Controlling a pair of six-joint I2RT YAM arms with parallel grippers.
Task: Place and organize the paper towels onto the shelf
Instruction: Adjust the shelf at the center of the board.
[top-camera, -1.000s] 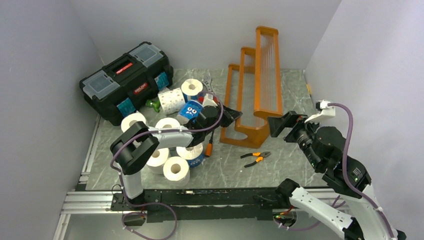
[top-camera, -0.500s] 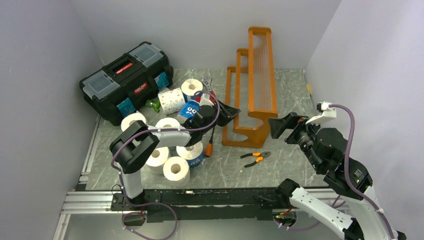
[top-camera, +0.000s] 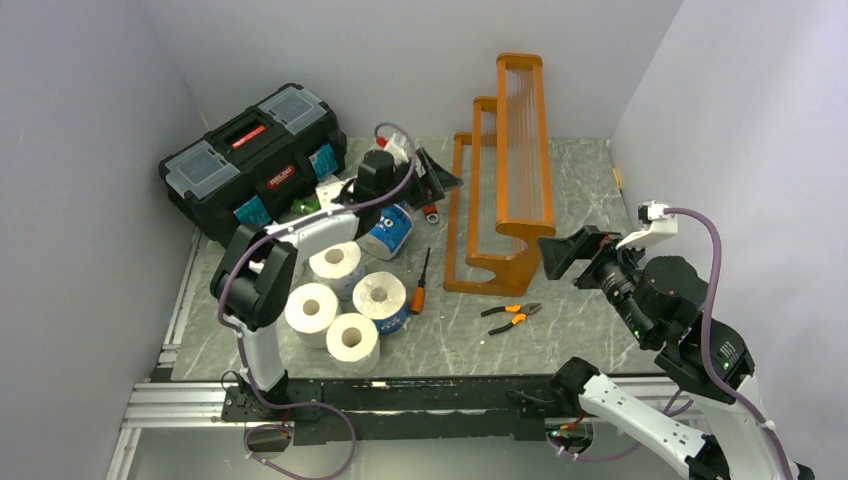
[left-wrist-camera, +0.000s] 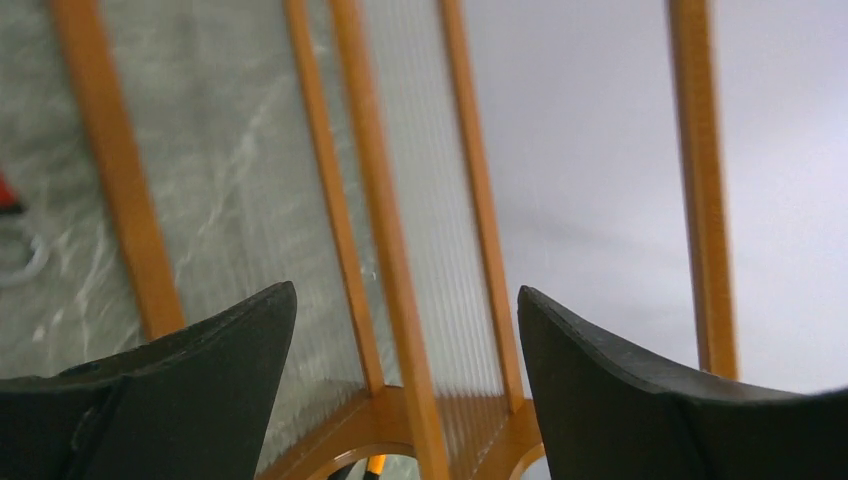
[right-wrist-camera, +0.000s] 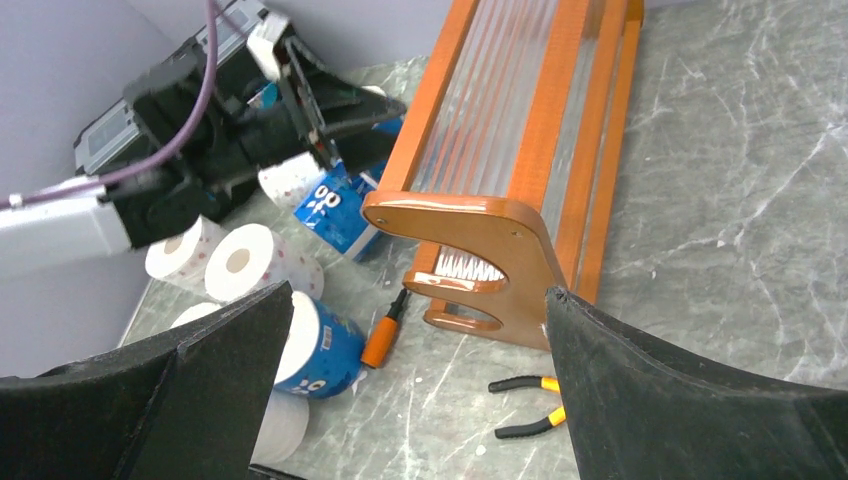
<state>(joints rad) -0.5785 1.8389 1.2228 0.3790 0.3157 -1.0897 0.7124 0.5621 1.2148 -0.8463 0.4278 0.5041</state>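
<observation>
- Since a second ago the left gripper (top-camera: 448, 180) has left the near-left corner of the shelf (top-camera: 540, 150). It now hangs at 9 o'clock of the shelf's far half. Its jaws, pinched together then, stand wide apart with nothing in them.
- The shelf's far end has swung a little toward 9 o'clock. The shelf stands on the counter (top-camera: 590, 180) with its tiers running from 6 to 12 o'clock.
- The right gripper (top-camera: 548, 258) keeps its place at 3 o'clock of the shelf's near end, jaws spread fully and empty.
- The paper towels (top-camera: 335, 262) in view lie on the counter at the shelf's 8 to 9 o'clock. A blue-wrapped roll (top-camera: 390, 232) is on its side. Nearer the arms, three white rolls and a second blue roll (top-camera: 382, 297) stand on end.
- The left arm covers the rolls beside the black toolbox (top-camera: 250, 160), so their count cannot be told.
- The left wrist view holds the shelf's orange rails (left-wrist-camera: 385, 200) and pale ribbed slats above its fingers (left-wrist-camera: 200, 370).
- Both the right wrist view and the top view show the cartoon eyes on the tipped roll and the shelf's rounded end panel (right-wrist-camera: 470, 215).
- An orange-handled screwdriver (top-camera: 420, 285) and pliers (top-camera: 510, 315) lie near the shelf's near end.
</observation>
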